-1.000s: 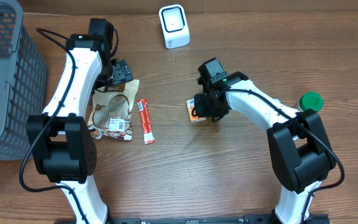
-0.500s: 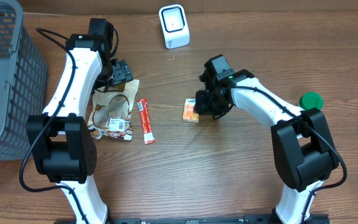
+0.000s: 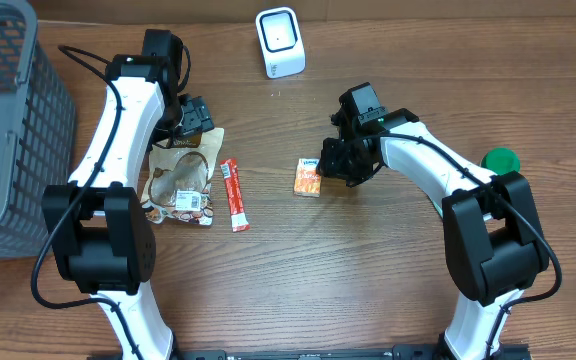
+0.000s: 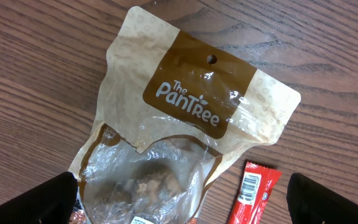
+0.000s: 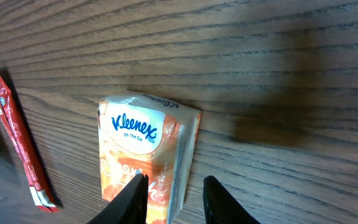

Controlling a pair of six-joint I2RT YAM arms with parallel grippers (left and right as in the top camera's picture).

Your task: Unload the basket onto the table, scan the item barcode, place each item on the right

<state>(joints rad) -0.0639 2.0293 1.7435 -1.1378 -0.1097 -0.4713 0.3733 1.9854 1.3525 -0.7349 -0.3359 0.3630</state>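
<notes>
Because nothing is lifted off the table [image 3: 368, 280] toward the white scanner [image 3: 279, 42], scanning looks barely begun: the tissue pack [image 5: 145, 149] lies flat, well apart from it, beneath the right gripper [image 5: 176, 198], jaws narrow, grip impossible to tell; the left gripper [image 4: 185, 205] gapes wide, empty.
</notes>
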